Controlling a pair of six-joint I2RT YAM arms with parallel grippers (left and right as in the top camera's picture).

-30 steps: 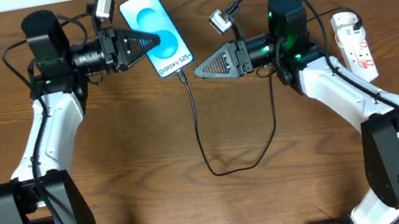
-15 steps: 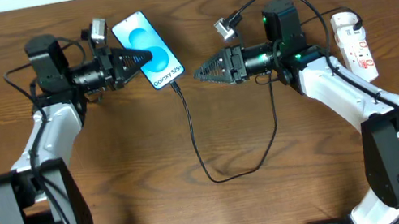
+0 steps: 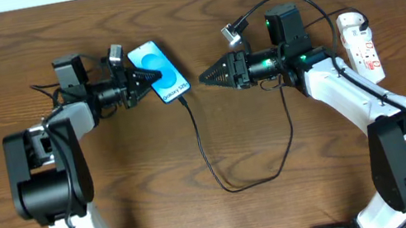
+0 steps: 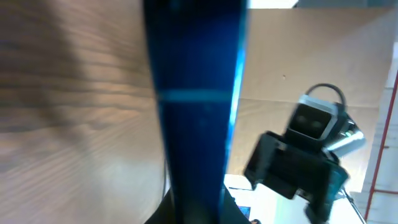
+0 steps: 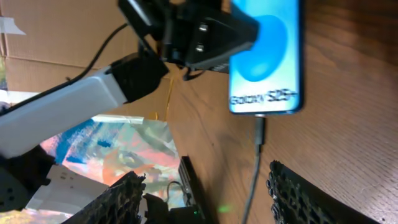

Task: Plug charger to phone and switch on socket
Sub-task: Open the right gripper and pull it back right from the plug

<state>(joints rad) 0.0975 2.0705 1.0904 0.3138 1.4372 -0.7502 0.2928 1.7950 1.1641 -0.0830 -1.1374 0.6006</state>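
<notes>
**A:** Left jaws are clamped on the long edge of the phone. Right jaws stand open, holding nothing.

**B:** And the surface?

**A:** It's a dark brown wooden worktop with a pale wall along its far side. Brown cardboard shows in the right wrist view.

**B:** The arms?

**A:** The left arm is folded and reaches rightward to the phone. The right arm stretches leftward, its jaws pointing at the phone, near but apart.

**B:** The phone itself?

**A:** Its screen is bright blue with dark "Galaxy S25+". Whether it's lifted off the wood, I can't tell. The tip of the charger sits in its bottom edge, and the cable loops across the wood. The socket lies far right, well apart.
</notes>
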